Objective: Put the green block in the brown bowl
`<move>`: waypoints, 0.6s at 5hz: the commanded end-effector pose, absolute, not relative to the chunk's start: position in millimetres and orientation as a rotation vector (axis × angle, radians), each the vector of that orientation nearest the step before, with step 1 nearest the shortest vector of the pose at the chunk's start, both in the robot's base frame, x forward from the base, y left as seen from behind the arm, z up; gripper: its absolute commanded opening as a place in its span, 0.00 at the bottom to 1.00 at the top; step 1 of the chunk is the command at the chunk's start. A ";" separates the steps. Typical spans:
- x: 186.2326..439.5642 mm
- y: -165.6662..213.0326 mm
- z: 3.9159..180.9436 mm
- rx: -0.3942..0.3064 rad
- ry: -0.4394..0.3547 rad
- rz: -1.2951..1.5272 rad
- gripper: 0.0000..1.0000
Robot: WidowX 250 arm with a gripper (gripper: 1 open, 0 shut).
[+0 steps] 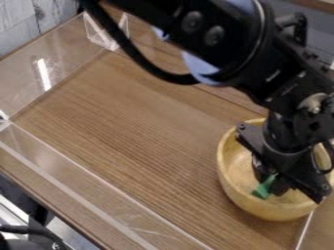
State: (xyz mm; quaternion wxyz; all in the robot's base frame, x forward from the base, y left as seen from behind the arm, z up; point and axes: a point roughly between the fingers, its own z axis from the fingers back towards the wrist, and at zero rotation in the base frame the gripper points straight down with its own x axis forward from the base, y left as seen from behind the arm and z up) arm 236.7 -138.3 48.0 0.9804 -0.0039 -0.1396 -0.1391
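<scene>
The brown bowl (237,164) sits at the right front of the wooden table, a round light wooden bowl with a thick rim. My black gripper (271,185) reaches steeply down into it, shut on the green block (263,188). Only a small bright green end of the block shows below the fingers, low inside the bowl near its floor. The arm hides the rest of the block and much of the bowl's right half.
The wooden table (117,127) is bordered by clear acrylic walls (53,59) at the left and back. The black arm (209,49) stretches from the top of the view down to the bowl. The table's front edge runs along the lower left.
</scene>
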 end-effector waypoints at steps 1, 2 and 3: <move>230.5 -134.0 35.8 0.002 -0.254 -0.275 0.00; 224.7 -131.0 31.2 0.004 -0.243 -0.266 0.00; 219.7 -128.3 27.0 0.008 -0.233 -0.261 0.00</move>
